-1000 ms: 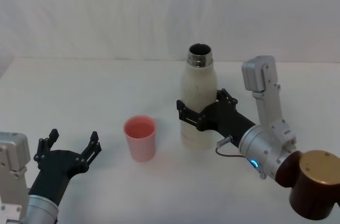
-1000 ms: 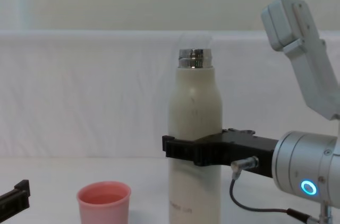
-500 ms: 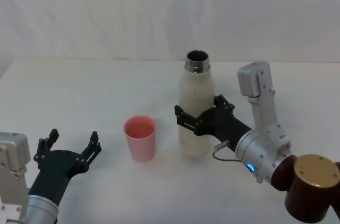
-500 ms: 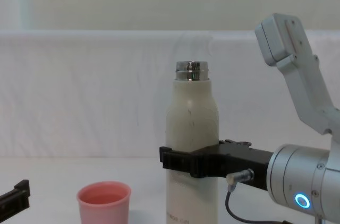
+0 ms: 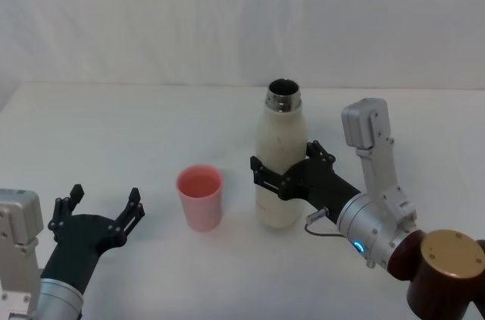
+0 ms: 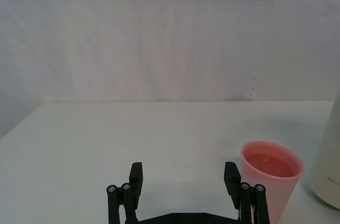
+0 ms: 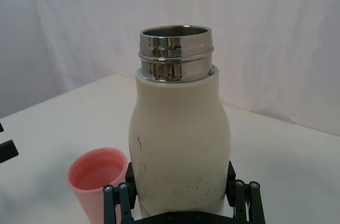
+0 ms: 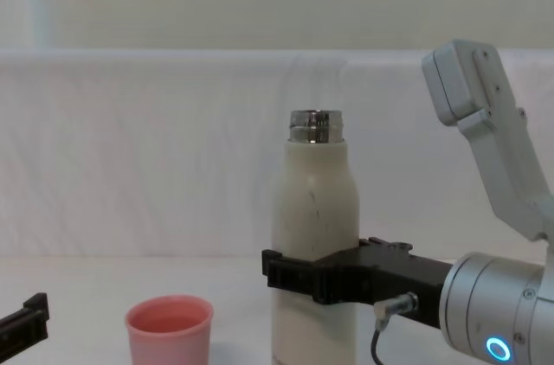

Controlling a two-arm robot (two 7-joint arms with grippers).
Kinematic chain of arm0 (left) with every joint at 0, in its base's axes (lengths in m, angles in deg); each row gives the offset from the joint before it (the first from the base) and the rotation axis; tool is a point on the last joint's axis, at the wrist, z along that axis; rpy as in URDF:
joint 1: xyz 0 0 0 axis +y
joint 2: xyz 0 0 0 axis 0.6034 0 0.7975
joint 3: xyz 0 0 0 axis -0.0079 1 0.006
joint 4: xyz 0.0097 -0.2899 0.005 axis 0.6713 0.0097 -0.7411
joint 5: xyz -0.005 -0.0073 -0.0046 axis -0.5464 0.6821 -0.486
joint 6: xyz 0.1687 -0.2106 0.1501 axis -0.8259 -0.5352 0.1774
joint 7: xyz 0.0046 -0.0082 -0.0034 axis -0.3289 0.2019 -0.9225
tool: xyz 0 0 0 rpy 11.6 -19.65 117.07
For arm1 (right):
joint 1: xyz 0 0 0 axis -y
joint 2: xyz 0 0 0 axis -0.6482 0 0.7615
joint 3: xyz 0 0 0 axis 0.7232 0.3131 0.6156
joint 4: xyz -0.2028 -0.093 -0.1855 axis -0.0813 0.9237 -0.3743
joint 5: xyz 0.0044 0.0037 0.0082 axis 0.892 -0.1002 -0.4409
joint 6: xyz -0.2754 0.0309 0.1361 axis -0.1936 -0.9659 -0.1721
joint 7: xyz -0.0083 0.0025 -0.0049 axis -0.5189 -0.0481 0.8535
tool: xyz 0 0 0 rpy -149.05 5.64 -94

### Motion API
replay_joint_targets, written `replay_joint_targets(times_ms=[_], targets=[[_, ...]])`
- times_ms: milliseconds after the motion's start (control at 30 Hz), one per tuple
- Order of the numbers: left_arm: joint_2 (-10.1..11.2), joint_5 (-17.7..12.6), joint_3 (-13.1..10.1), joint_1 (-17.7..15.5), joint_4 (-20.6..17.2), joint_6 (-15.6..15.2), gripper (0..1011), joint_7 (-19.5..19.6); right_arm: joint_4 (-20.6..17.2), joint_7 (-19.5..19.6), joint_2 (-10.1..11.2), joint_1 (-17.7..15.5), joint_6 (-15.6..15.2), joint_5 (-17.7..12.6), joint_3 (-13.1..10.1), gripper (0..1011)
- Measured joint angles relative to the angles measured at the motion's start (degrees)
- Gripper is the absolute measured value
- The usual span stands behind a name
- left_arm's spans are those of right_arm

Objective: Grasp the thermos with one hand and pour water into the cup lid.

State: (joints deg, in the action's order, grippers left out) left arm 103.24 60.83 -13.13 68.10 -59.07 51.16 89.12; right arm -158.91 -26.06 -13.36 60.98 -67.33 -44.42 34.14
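The cream-white thermos [image 5: 279,164] stands upright with its steel neck [image 5: 283,97] uncapped, right of the pink cup lid [image 5: 200,196]. My right gripper [image 5: 283,174] is shut on the thermos at mid-height, one finger on each side. The chest view shows the thermos [image 8: 313,209], the right gripper [image 8: 316,274] and the cup lid [image 8: 169,328]; the thermos's base is cut off there. In the right wrist view black fingers [image 7: 114,198] flank the thermos [image 7: 179,134], with the cup lid [image 7: 98,176] beside it. My left gripper [image 5: 97,210] rests open near the front left, empty, with the cup lid [image 6: 271,179] just beyond it.
The white table [image 5: 136,130] runs back to a white cloth backdrop [image 5: 227,17]. My right arm's brown elbow joint [image 5: 447,274] sits at the front right. Free room lies left of and behind the cup lid.
The right gripper has lowered the thermos, still upright. The cup lid and the left gripper have not moved.
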Motion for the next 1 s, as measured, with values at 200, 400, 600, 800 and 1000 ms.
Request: replay_joint_targets(times_ms=[200,400,600,800,1000], targets=[[0.0,0.0,0.0,0.0,0.0,0.0,1001,0.0,0.4,0.1,0.7,-0.1,1.5,-0.8,0.7,952],[0.0,0.0,0.0,0.0,0.0,0.0,1001,0.0,0.8,0.5,1.4,-0.1,2.5,-1.6,1.3,952],[0.0,0.0,0.0,0.0,0.0,0.0,1001,0.0,1.0,0.9,1.9,-0.1,2.8,-2.3,1.8,952],[0.0,0.0,0.0,0.0,0.0,0.0,1001,0.0,1.0,1.2,2.2,-0.1,3.2,-3.0,2.1,952],[0.0,0.0,0.0,0.0,0.0,0.0,1001,0.0,1.1,1.3,2.7,-0.1,3.5,-3.5,2.4,952]])
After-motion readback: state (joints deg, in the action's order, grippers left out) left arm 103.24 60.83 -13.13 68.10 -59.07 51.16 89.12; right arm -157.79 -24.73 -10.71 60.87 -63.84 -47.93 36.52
